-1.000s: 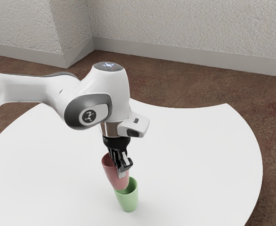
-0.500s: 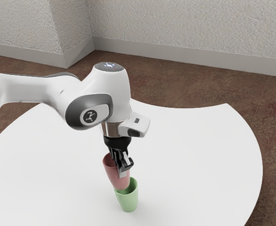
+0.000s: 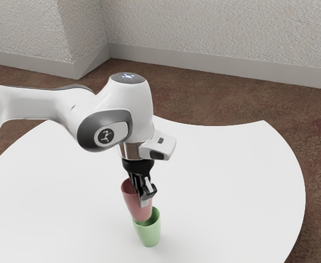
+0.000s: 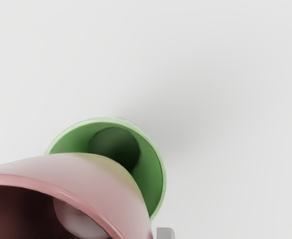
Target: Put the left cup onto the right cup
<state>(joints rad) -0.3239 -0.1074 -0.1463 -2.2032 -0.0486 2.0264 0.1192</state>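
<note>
Two cups sit one over the other near the front edge of the round white tabletop (image 3: 231, 181) in the exterior view: a green cup (image 3: 148, 233) stands upright on the surface, and a pink cup (image 3: 130, 201) hangs tilted above it, its mouth leaning toward the exterior view's left and its base at the green cup's mouth. Whether the base touches the green rim cannot be told. The white arm (image 3: 51, 109) comes in from the exterior view's left and bends down over the cups, and the black claw (image 3: 144, 197) pinches the pink cup's wall at the rim on the side nearer the exterior view's right. Brown floor (image 3: 215, 98) and a pale textured wall (image 3: 204, 27) lie beyond. In the wrist view the pink cup (image 4: 86, 179) looms close under the hand, its dark red inside showing, and it covers part of the green cup's (image 4: 151, 169) open mouth; around them lies the plain white tabletop (image 4: 186, 59).
</note>
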